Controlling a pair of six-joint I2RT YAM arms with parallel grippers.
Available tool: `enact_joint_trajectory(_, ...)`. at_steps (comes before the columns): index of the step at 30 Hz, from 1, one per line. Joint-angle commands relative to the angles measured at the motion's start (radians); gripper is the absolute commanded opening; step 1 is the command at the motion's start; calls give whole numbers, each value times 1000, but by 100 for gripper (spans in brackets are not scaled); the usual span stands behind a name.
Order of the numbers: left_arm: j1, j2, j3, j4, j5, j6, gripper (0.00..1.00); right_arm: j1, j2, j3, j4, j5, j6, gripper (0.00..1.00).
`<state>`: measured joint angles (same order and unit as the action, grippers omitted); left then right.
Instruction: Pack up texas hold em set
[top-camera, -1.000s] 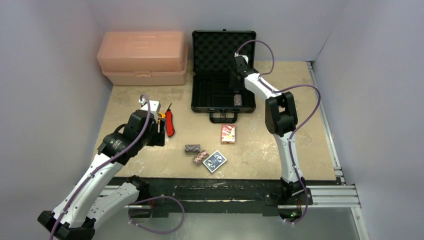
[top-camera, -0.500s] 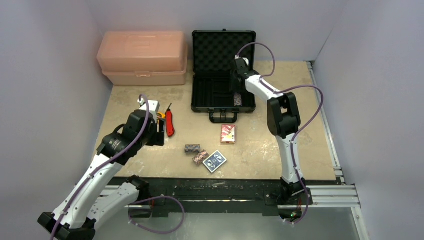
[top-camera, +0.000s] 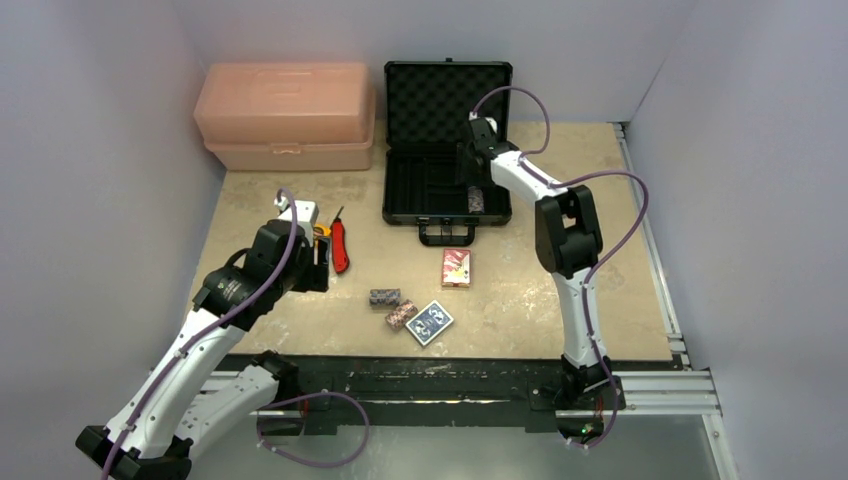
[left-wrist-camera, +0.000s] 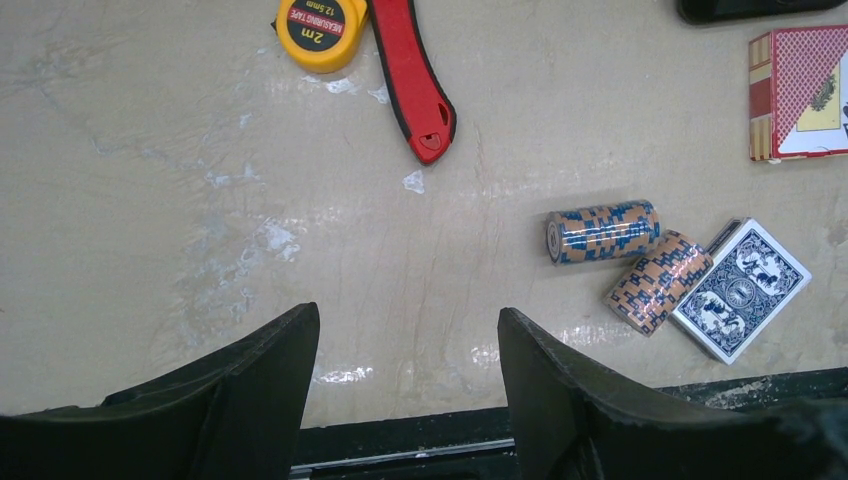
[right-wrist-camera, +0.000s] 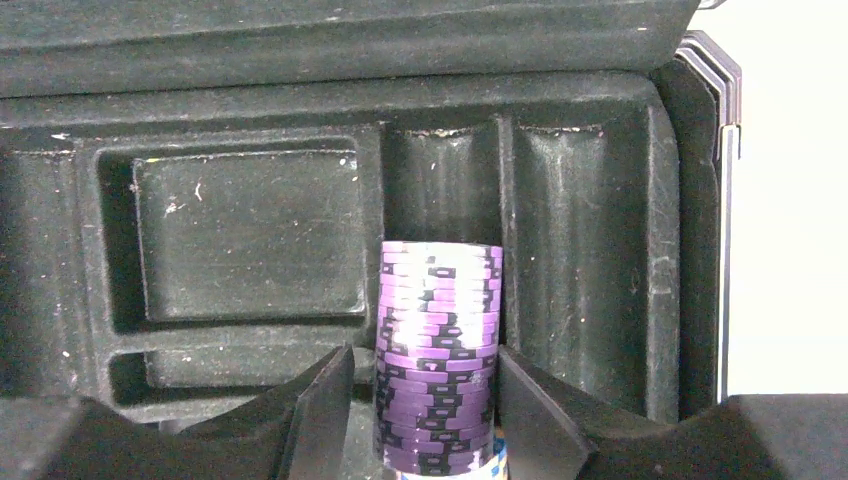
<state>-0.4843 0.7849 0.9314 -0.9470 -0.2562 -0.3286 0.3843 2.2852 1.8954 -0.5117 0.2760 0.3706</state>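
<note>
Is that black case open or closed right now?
Open. The black case has its lid standing upright at the back, leaving the compartments uncovered.
</note>
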Motion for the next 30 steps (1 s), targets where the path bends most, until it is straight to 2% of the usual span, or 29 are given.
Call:
enact_joint_trajectory(1, 9, -13, 9, 29, 9, 15, 65, -8, -83, -28, -119, 75, -7, 61)
enact_joint_trajectory(3, 9, -13, 9, 30, 9, 14, 65, -8, -88, -33, -123, 81, -6, 68)
enact_joint_trajectory(5, 9, -13, 8, 30, 9, 16, 65, -7, -92, -37, -121, 81, -4, 71)
enact_joint_trajectory(14, 12, -13, 9, 31, 12, 16, 65, -2, -131, -32, -125, 84, -7, 73)
enact_joint_trajectory(24, 16, -13, 8, 31, 17, 16, 65, -1, -183, -35, -45, 49, -2, 61)
enact_joint_trajectory(30, 18, -12, 9, 32, 20, 15, 65, -1, -145, 7, -27, 23, -7, 43)
